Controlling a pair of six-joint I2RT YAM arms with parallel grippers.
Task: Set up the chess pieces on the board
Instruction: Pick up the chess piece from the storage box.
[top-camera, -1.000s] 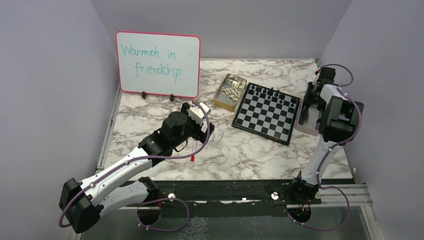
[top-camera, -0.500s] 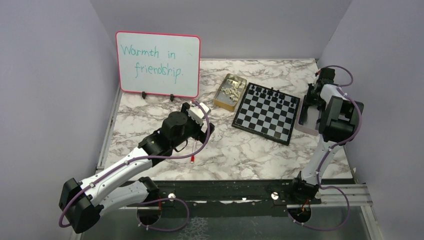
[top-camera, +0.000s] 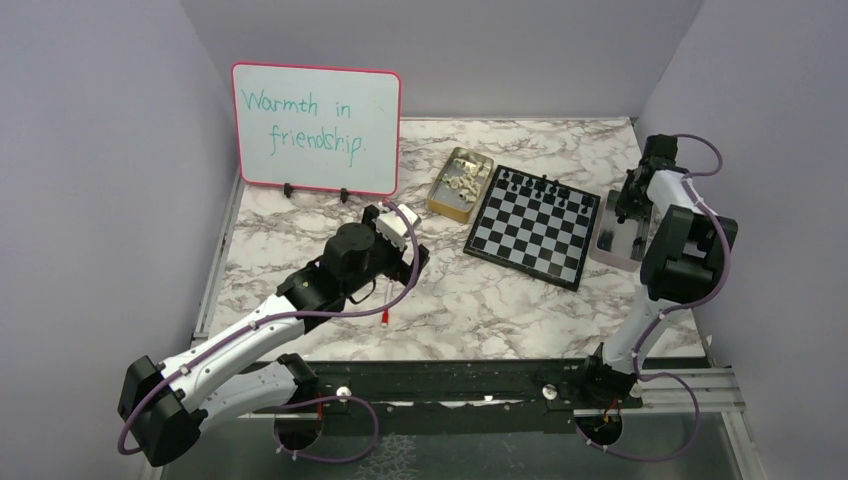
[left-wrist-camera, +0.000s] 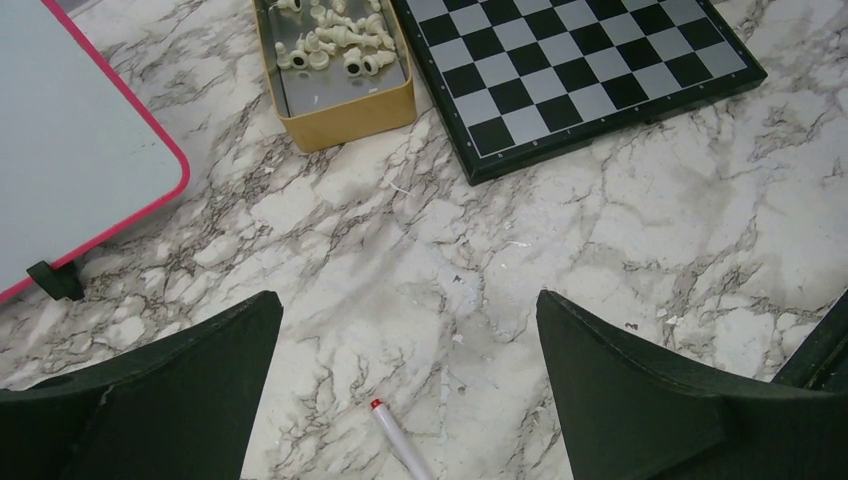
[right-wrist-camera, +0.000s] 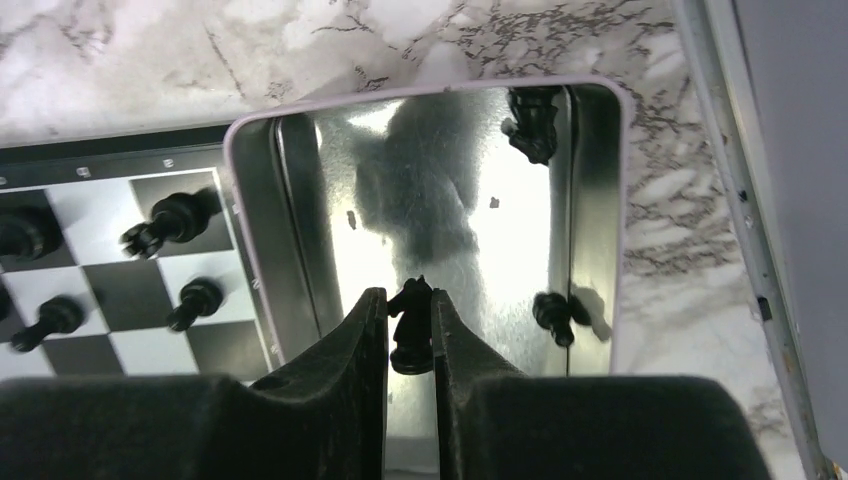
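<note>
**Right pincer.** The right pincer was closed on one black piece above the metal tin. The tin sat by the right edge of the tabletop, just beside the board.

**Left pincer.** The left pincer stood wide open and empty over bare tabletop, near the tan tin of cream pieces.

**Probable faults:**
- The hold looked narrow on a small glossy piece, so it could twist or slip during the carry.
- A low lift could catch the piece on the tin wall facing the board.
- A dropped piece, or wide fingers at release, could topple the black chessmen standing on the board's far rows.
</note>
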